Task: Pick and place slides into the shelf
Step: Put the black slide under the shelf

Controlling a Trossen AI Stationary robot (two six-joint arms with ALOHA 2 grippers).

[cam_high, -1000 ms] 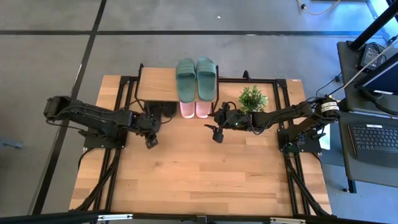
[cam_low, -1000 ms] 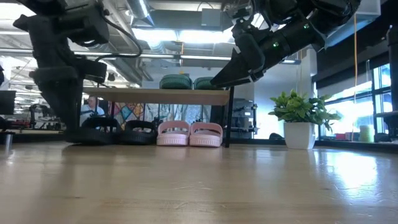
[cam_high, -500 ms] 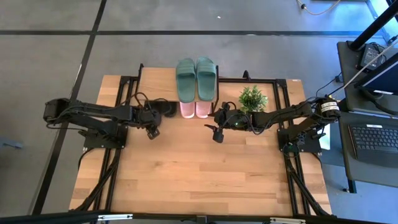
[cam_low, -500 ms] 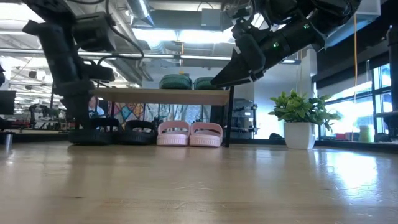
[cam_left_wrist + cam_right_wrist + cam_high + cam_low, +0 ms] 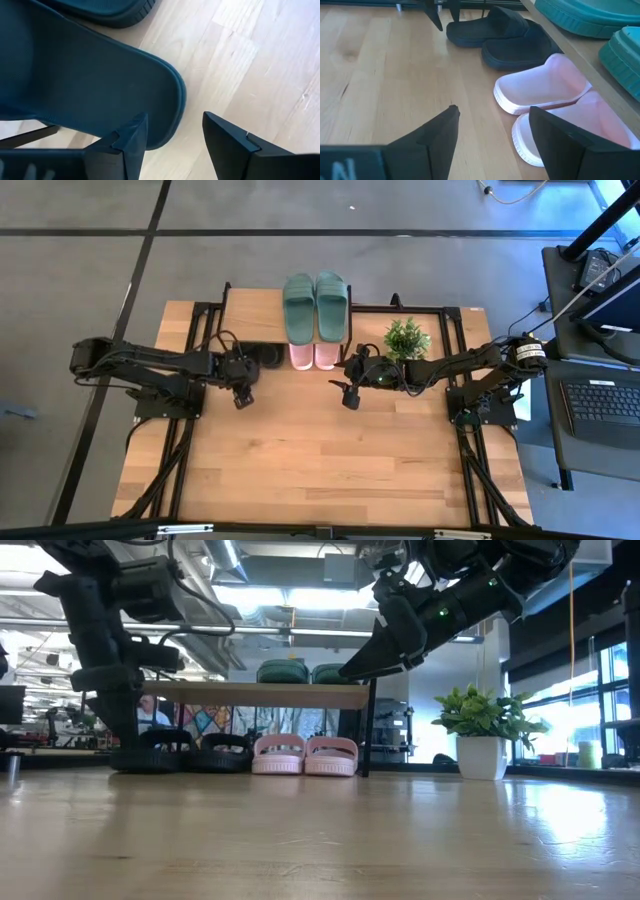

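The shelf's [image 5: 250, 315] wooden top board carries the dark green slides [image 5: 317, 305] on its right part. Under it, soles on the table, stand the pale pink slides [image 5: 313, 357] and, to their left, the black slides [image 5: 268, 358]. My left gripper [image 5: 240, 398] is open and low at the near side of the black pair. In its wrist view its fingers straddle the heel end [image 5: 165, 100] of one black slide. My right gripper [image 5: 347, 395] hangs open above the table, near and right of the pink slides [image 5: 545, 90], touching nothing. My left gripper [image 5: 175, 117] points down at the heel end of a black slide [image 5: 75, 75] that lies flat on the table. One finger [image 5: 132, 140] overlaps the heel's rim in the wrist view. Whether it touches the slide, I cannot tell.
A small potted plant [image 5: 405, 337] stands right of the shelf, close behind the right arm. The shelf's left half of the top board is bare. The wide near part of the tabletop [image 5: 320, 470] lies open. A person sits in the room far beyond the table.
My left gripper has moved a little toward the table's far edge, closer to the black slides, staying low and open. The right arm and all slides have kept still.
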